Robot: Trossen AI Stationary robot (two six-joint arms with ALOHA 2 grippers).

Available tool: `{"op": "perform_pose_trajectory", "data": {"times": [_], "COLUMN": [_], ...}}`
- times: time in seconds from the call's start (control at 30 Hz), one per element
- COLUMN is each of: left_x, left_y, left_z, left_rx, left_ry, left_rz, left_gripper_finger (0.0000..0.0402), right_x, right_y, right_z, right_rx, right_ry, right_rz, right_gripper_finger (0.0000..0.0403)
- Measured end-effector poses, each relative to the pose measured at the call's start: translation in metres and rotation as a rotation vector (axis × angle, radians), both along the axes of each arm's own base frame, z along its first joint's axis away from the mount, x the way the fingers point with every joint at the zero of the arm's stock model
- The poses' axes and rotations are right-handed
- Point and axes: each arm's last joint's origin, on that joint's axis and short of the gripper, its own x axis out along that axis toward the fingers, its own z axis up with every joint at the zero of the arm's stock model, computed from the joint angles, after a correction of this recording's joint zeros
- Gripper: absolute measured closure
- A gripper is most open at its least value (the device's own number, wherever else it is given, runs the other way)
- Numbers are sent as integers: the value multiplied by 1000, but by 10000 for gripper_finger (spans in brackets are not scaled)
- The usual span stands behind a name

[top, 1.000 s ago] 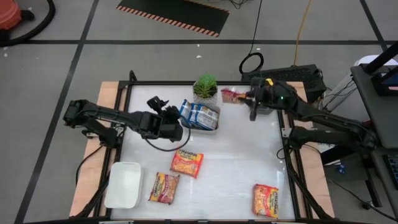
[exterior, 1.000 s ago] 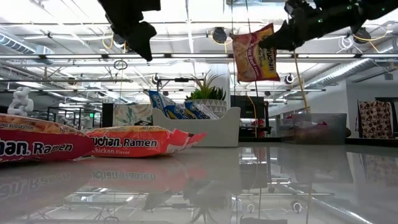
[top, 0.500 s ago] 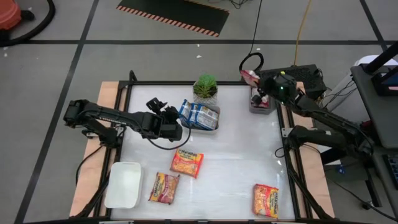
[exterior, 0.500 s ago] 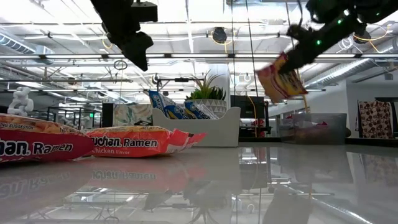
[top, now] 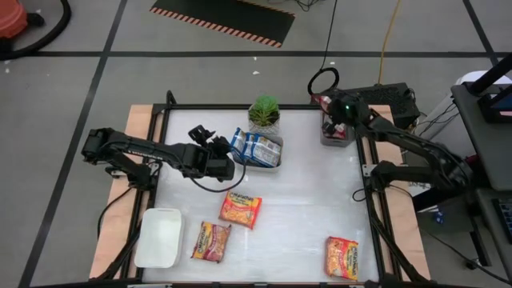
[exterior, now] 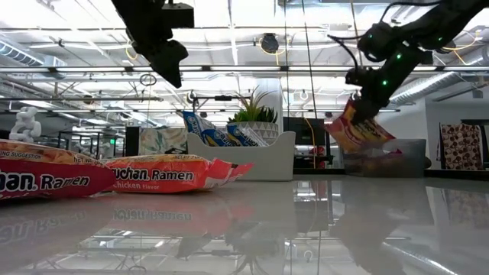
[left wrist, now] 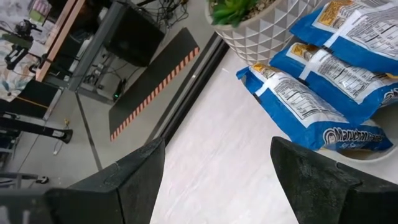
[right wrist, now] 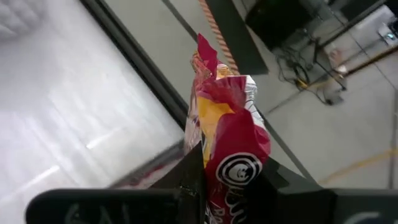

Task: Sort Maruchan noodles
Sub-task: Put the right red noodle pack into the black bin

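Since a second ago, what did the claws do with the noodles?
The right claw, shut on a red noodle packet, swung it across and down to the grey tray at the table's far right. The left claw stayed open, and the loose packets stayed put.

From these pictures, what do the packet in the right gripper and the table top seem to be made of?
Red packet in the right gripper: apparently thin glossy plastic film, crinkled with shiny highlights. Table top: hard, smooth, glossy white surface, mirroring the packets; exact material unclear.
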Motion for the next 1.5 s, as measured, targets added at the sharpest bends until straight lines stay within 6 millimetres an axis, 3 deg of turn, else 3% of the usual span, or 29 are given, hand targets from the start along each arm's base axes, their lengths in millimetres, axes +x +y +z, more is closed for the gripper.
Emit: {"op": "perform_pose_trajectory", "data": {"times": [0.37, 0.7, 1.17, 1.5], "left_x": [0, 0, 1, 2], "left_y": [0, 0, 0, 0], "left_z": [0, 0, 0, 0], "left_rx": [2, 0, -1, 0], "left_ry": [7, 1, -14, -13], "left_rz": [-5, -1, 0, -5], "left_gripper_finger": [106, 106, 106, 106], "right_x": [5, 0, -10, -9], "right_y": [-2, -4, -4, -6], "right_z": [-3, -4, -15, -14], "right_rx": [49, 31, -70, -129], "right_ry": [-62, -11, 166, 95], "right_rz": [117, 34, -155, -217], "right_gripper_finger": [342, 329, 256, 243]}}
